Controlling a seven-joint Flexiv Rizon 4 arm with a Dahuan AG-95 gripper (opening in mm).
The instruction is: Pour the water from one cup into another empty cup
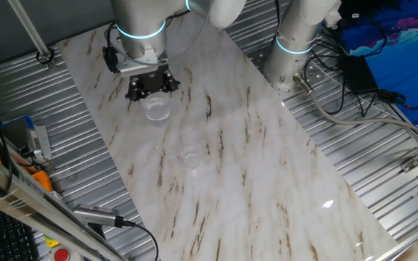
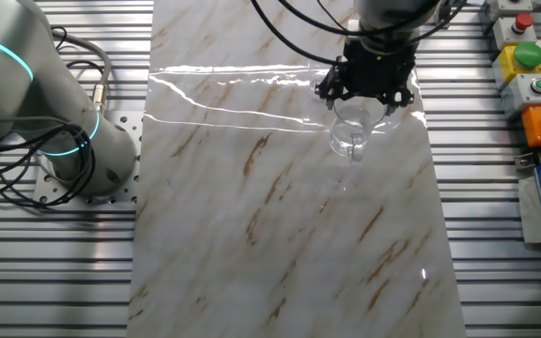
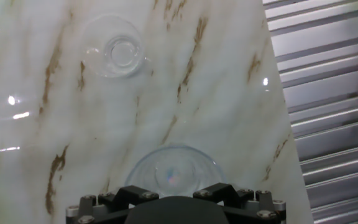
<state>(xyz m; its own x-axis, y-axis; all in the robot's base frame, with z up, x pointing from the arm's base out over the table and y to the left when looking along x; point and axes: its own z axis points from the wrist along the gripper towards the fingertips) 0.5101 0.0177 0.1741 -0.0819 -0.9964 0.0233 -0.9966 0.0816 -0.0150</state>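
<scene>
Hanging right above the big cup (image 1: 156, 109), jaws (image 1: 152, 85) around its rim; can't tell if gripping or loose. Bench (image 1: 267, 159) below. Small cup (image 1: 191, 158) standing apart, nearer the middle.

Bright, even overhead light fills all three pictures. The glossy marble worktop (image 2: 280, 216) throws white streaks of glare across the upper middle of the other fixed view and small bright spots at the hand view's left edge. Shadows are faint. The hand view is slightly soft.
</scene>
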